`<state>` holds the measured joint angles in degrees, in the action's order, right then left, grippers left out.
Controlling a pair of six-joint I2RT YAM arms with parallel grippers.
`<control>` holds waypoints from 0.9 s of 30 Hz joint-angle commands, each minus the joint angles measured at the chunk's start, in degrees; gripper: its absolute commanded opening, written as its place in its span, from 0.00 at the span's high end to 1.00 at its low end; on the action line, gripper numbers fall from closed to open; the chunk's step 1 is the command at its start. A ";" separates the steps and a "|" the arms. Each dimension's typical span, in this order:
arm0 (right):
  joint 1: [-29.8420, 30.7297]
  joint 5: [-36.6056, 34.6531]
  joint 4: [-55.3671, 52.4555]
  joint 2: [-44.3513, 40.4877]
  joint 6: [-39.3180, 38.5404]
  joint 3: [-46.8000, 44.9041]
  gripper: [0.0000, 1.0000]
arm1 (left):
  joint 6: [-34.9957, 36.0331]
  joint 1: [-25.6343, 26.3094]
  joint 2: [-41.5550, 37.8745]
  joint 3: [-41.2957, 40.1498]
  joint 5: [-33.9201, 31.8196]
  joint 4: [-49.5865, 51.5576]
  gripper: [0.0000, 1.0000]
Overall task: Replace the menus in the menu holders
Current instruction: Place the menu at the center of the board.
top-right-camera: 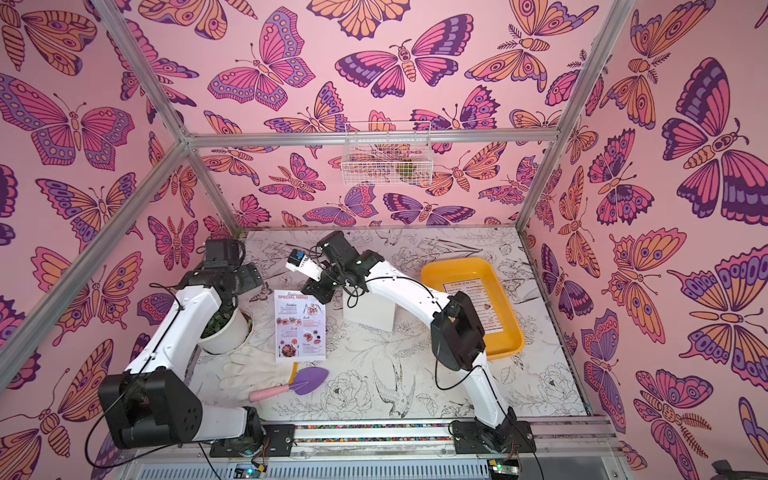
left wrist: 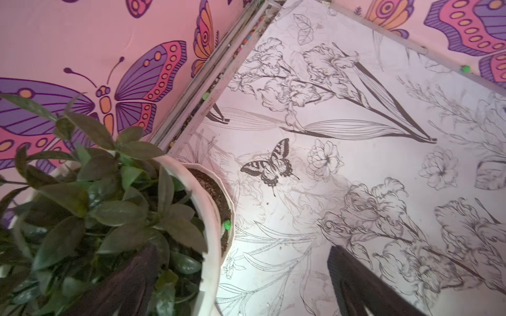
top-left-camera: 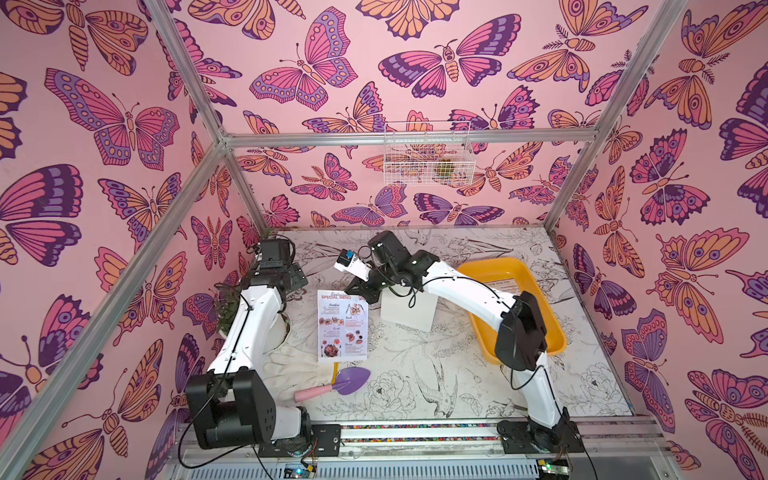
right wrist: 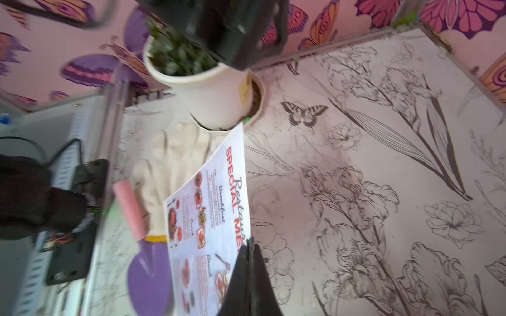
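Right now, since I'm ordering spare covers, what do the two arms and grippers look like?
Both the left arm and right arm have smooth white link shells between boxy black joint housings, with thin black cables looping alongside. The left gripper and right gripper are black, flat and tapering. A white module with a blue face sits at the right wrist.

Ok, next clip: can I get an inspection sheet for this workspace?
Surface: floral-print table, scuffed.
Job's things: SPECIAL MENU pinched at one corner; DIM SUM INN menu lying in yellow tray; menu holder standing, contents unclear.
Clutter: potted plant, glove, trowel.
Grippers: right gripper shut on SPECIAL MENU; left gripper open near the plant.
Cables: black leads along both arms.
Surroundings: butterfly walls, wire basket.
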<state>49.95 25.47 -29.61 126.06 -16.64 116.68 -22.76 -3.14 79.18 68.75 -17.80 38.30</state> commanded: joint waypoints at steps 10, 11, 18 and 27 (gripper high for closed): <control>1.10 -19.43 10.68 8.84 -10.25 4.51 0.87 | 0.79 3.62 -2.65 0.32 1.28 2.83 0.01; 1.09 -20.41 11.80 8.97 -9.75 4.60 0.81 | 0.79 3.62 -2.62 0.37 1.37 2.91 0.01; 1.06 -21.90 12.52 1.84 -5.42 3.36 0.53 | 3.00 7.71 -3.27 0.42 1.36 4.57 0.02; -1.79 -20.71 -0.96 -25.20 7.13 -12.73 0.30 | 3.59 21.31 -10.64 -3.32 5.47 13.55 0.02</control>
<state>50.15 4.95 -25.04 108.29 -16.95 107.81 -19.59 15.16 71.88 67.79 -14.55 46.24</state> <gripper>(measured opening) 0.687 0.980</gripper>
